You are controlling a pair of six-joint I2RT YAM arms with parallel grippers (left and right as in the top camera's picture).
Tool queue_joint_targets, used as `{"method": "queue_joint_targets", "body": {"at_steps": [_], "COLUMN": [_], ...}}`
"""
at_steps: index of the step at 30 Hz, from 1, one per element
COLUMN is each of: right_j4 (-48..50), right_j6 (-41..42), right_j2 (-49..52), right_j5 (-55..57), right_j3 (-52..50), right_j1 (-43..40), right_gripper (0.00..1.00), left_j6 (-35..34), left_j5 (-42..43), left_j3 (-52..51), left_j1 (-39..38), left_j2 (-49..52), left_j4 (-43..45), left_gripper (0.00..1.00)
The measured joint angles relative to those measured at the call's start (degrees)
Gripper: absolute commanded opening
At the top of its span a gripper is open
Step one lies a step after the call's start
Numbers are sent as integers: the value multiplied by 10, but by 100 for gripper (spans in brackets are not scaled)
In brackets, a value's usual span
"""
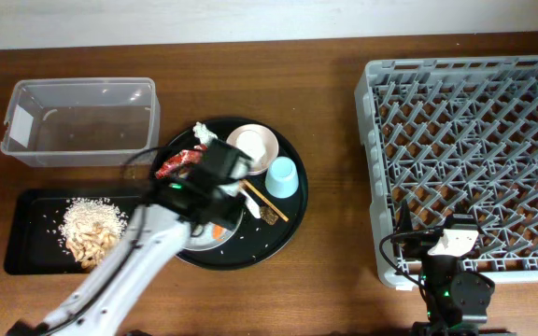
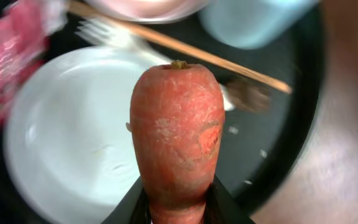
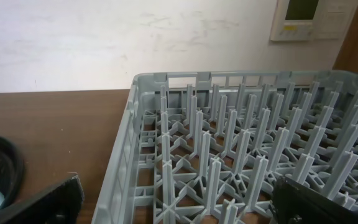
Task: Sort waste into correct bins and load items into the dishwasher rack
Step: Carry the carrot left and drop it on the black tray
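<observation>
At the far left, the shallow black rectangular tray (image 1: 35,210) holds a heap of pale rice and food scraps (image 1: 92,229), while the clear plastic rectangular tub (image 1: 82,84) behind it looks empty, so food waste evidently belongs in the tray. Over the large round black tray (image 1: 288,224), the left gripper (image 2: 179,208) is clamped on one end of the orange carrot (image 2: 176,137), above the round pale grey plate (image 2: 73,143) and probably bound for that heap. At the right, the right gripper (image 3: 178,186) waits with its jaws spread and empty, over the near left corner of the large square grey plastic dishwasher rack (image 1: 370,168).
</observation>
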Motion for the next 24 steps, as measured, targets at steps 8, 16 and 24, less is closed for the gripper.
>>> {"method": "queue_joint_targets", "body": {"at_steps": [8, 16, 24], "right_j4": [0, 0, 0], "right_j6": [-1, 0, 0], "right_j2": [0, 0, 0], "right_j5": [0, 0, 0], "right_j3": [0, 0, 0], "right_j1": [0, 0, 0], "right_gripper": [99, 99, 99], "left_j6": [-133, -264, -344], "left_j5": [-3, -3, -3], "left_j3": [1, -1, -66], "left_j1": [225, 438, 551], "left_j2": [-10, -10, -11], "left_j4": [-30, -41, 7], "left_gripper": [1, 1, 16]}}
